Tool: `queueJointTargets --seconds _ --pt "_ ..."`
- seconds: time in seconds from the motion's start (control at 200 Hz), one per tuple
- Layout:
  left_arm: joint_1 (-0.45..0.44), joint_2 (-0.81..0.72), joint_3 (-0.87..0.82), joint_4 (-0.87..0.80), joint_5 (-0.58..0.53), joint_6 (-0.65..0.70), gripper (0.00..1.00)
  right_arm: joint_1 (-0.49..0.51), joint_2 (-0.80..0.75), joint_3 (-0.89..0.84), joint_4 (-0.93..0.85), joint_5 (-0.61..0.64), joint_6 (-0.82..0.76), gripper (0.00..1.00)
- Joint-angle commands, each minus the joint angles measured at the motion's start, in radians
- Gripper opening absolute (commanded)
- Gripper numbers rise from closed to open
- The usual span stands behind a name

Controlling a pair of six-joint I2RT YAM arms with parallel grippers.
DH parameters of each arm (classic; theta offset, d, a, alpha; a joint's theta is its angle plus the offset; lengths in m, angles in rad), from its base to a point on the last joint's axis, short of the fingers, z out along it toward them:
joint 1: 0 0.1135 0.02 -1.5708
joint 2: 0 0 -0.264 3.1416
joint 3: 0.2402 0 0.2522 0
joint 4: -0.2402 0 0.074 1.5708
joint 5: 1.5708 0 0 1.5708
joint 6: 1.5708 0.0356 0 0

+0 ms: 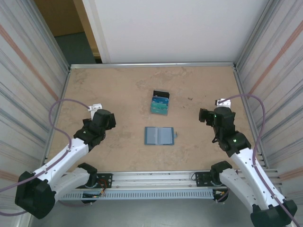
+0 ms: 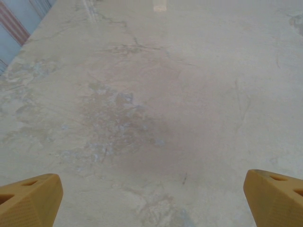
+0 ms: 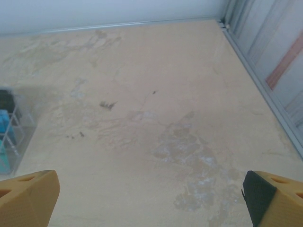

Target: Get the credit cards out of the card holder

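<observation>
The card holder (image 1: 159, 135) lies open and flat in the middle of the table, grey-blue lining up, both halves showing. Behind it stands a small clear tray (image 1: 160, 103) with a black far end, and teal-green and blue credit cards (image 1: 159, 107) lie in it. My left gripper (image 1: 93, 113) hovers left of the card holder, open with bare table between its fingers (image 2: 151, 198). My right gripper (image 1: 213, 109) is off to the right, also open and empty (image 3: 151, 198). The tray (image 3: 12, 137) with a blue card (image 3: 4, 119) sits at the left edge of the right wrist view.
Metal side walls (image 1: 265, 85) and a white back wall (image 1: 175, 28) close in the table. A rail (image 1: 156, 177) runs along the near edge between the arm bases. Stained bare tabletop (image 3: 189, 151) lies under the right gripper.
</observation>
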Motion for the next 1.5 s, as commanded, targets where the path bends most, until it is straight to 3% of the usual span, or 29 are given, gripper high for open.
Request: queueJointTargets --seconds 0.0,0.281,0.687,0.997,1.493 --pt "0.024 -0.042 -0.024 0.070 -0.029 0.064 0.99 -0.028 -0.036 -0.023 -0.006 0.070 0.077 0.99" --pt "0.087 -0.085 -0.111 0.262 -0.024 0.223 0.99 -0.060 -0.108 -0.097 0.045 0.139 0.131 0.99" --pt "0.157 -0.085 -0.254 0.638 0.073 0.423 0.99 -0.112 -0.084 -0.158 0.151 0.076 0.104 0.99" --pt "0.260 0.034 -0.299 0.846 0.198 0.452 0.99 -0.137 -0.076 -0.221 0.265 0.070 0.074 0.99" --pt "0.299 0.301 -0.312 1.136 0.290 0.524 0.99 -0.164 -0.043 -0.284 0.391 0.040 0.062 0.99"
